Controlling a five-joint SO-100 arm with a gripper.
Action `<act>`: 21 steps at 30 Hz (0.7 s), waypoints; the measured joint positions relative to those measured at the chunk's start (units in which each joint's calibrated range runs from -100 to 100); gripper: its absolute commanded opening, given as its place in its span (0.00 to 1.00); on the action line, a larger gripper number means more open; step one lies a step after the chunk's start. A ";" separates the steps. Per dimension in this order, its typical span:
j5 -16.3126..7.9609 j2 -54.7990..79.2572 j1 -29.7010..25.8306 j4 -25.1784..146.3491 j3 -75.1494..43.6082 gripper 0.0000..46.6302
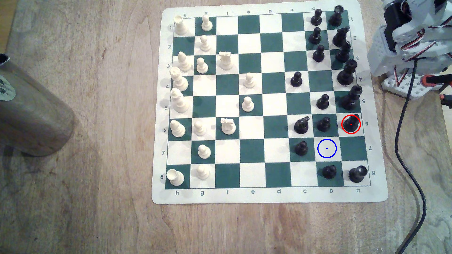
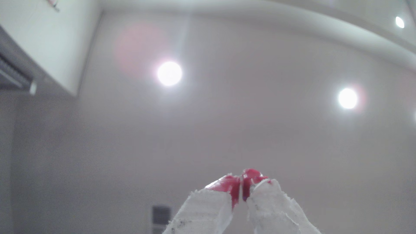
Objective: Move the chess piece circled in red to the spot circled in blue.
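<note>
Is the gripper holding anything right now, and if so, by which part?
Nothing is held. The gripper points at the ceiling, red-tipped fingers closed together on nothing. The glossy black red-ringed chess piece stands untouched on its square.

wooden tabletop (image 1: 97, 207) | pale ceiling (image 2: 247, 123) | two ceiling lights (image 2: 169, 73) (glaring)

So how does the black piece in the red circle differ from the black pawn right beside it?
The red-circled piece is bigger with a broader base; the pawn is smaller and ball-headed. The circled piece stands on a cream square, the pawn on green. Both are glossy black and upright, in the same board row.
</note>
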 measured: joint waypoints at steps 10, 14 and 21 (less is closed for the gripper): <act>0.00 0.00 0.07 0.48 0.00 0.00; 0.24 0.00 0.44 8.84 -1.63 0.00; 0.20 0.17 2.95 49.00 -22.68 0.00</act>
